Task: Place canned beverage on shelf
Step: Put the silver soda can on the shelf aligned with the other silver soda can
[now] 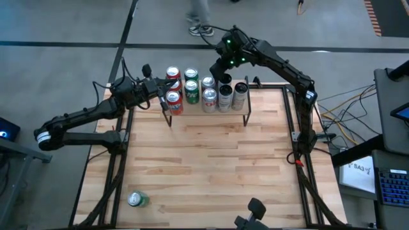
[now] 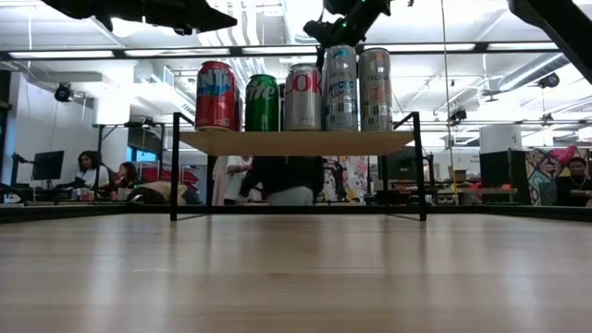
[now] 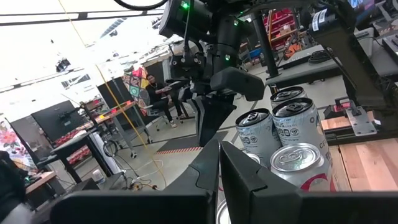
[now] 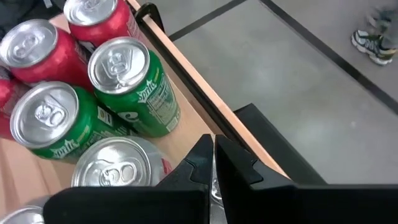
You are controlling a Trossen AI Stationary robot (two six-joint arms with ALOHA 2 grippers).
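Note:
The shelf [image 2: 296,142] stands at the table's far middle with several upright cans [image 1: 192,91] on it: red, green, silver and three slim tall ones. One green can [image 1: 137,200] stands upright at the table's near left corner, far from both arms. My left gripper [image 1: 158,93] is shut and hovers at the shelf's left end, beside the red cans [image 1: 174,101]. My right gripper [image 1: 222,75] is shut too. It slants down over the shelf's far edge [image 4: 180,71], next to a silver can [image 4: 118,168].
Bare tabletop [image 1: 211,166] spreads between the shelf and the near edge. A dark camera mount [image 1: 255,211] sits at the near edge. Beyond the far edge, a person's feet [image 1: 201,29] show on the floor, and people sit at desks in the room behind.

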